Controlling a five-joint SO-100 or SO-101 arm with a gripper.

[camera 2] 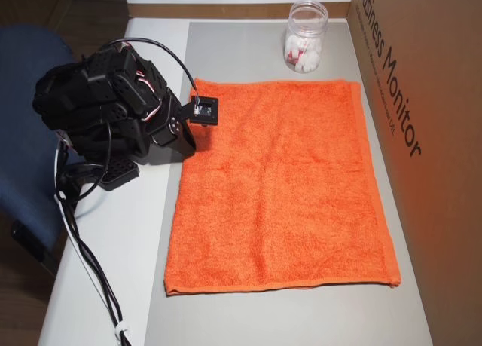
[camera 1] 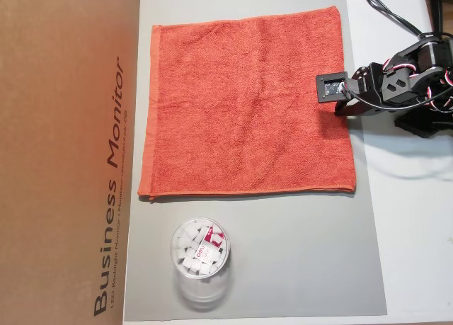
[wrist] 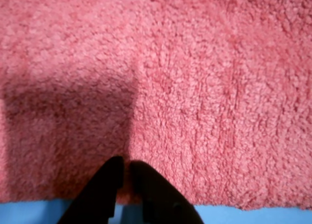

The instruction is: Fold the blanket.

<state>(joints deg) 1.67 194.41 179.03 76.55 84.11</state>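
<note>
Bench (camera 2: 113, 270) is white, with a grey mat (camera 1: 297, 268) laid on it. A brown cardboard box (camera 1: 64, 155) printed "Business Monitor" stands along the left side of the mat in an overhead view. The blanket (camera 1: 248, 105) lies flat and folded in half on the mat, two layers, roughly square; its flat woven band (camera 1: 147, 112) runs along the edge next to the box. The black arm (camera 2: 105, 112) sits on the bench beside the blanket's opposite edge, wrist reaching over that edge. A clear plastic jar (camera 1: 200, 258) holding small white pieces stands on the mat, apart from the blanket, near the box. In the wrist view the gripper (wrist: 124, 173) is at the blanket's edge, its two dark fingers (wrist: 100, 194) nearly together; blue-tinted mat shows below the hem.
</note>
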